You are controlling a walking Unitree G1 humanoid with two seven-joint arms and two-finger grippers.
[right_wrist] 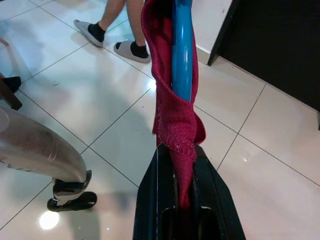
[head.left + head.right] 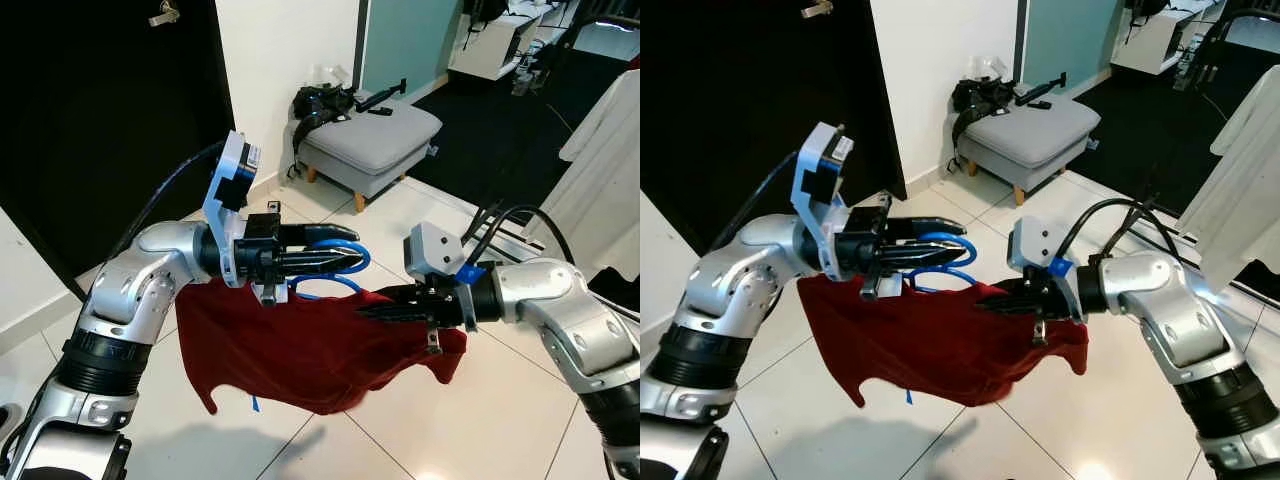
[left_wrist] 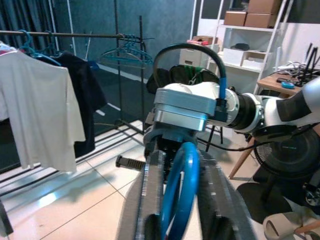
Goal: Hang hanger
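The blue hanger [image 2: 335,262] was held in front of the robot, above the white tiled floor [image 2: 420,430], with a dark red garment [image 2: 300,350] draped on it. The left gripper [image 2: 350,262] had its fingers open around the hanger's blue loop, and the right gripper [image 2: 370,312] had its fingers pinched together on the red cloth at the hanger's far end, with the blue bar running on past it.

By the look of it, the dressing of the hanger was nearly or wholly done; the hanging was all still to do. The clothes rail [image 3: 75,35], which carried a white shirt [image 3: 40,115] and empty teal hangers [image 3: 125,52], stood well apart from the blue hanger.

Beyond the blue hanger stood a grey footstool [image 2: 372,140] against the white wall. A person's slippered feet [image 1: 112,42] stood on the tiles near the hanger.
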